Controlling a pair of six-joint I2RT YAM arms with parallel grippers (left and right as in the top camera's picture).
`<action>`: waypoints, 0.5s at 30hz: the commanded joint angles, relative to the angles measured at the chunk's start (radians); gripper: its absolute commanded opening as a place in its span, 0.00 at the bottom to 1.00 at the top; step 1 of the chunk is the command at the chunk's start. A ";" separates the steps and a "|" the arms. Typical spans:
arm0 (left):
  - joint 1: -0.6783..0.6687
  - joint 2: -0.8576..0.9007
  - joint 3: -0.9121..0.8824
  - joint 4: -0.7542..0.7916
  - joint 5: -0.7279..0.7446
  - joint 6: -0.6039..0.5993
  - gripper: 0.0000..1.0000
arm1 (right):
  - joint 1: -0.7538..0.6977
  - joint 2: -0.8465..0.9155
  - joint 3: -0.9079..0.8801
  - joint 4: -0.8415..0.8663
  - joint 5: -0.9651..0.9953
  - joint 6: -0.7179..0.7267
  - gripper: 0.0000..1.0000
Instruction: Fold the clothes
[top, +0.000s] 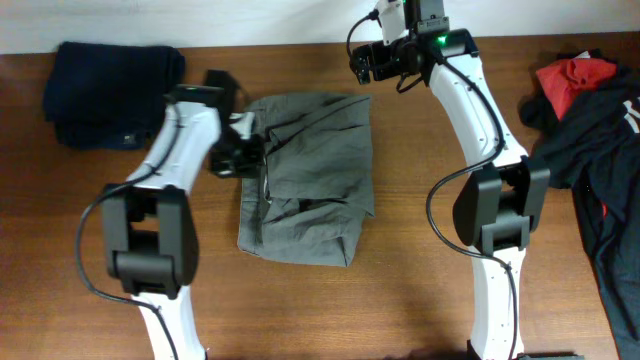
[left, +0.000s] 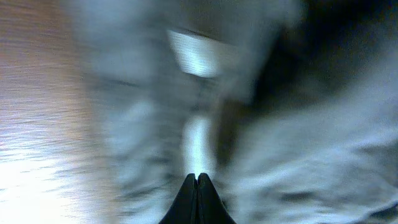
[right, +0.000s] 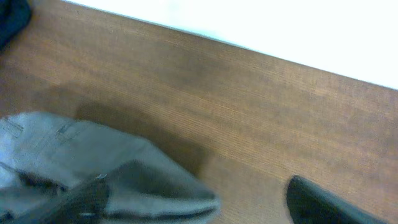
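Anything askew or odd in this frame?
The grey-olive garment lies in a lopsided, creased bundle, its lower edge slanting. A red and black heap sprawls at the right edge of the table. The navy garment is folded neatly. Nothing looks damaged.

Robot lab or test bench, by look of it. Signs:
- two white-and-black robot arms, left arm (top: 150, 240) and right arm (top: 495, 210), standing at near edge of plain wooden table (top: 420, 300)
- black cables (top: 432, 205) looping loose beside arm joints
- small green light (top: 437, 41) lit on right arm
- bare white wall (top: 250, 20) behind table
- clothes straight on wood: grey-olive garment (top: 320, 160) in middle, navy garment (top: 105, 80) at far left corner, red and black garments (top: 590, 110) heaped at right edge
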 joint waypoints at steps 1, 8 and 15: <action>-0.098 -0.084 -0.006 -0.006 -0.033 0.016 0.01 | 0.006 0.048 0.001 0.031 -0.020 0.069 0.42; -0.248 -0.148 -0.006 0.005 -0.121 0.015 0.01 | 0.019 0.089 0.000 0.050 -0.080 0.080 0.35; -0.328 -0.158 -0.006 0.012 -0.029 0.008 0.01 | 0.052 0.137 0.000 0.077 -0.103 0.103 0.32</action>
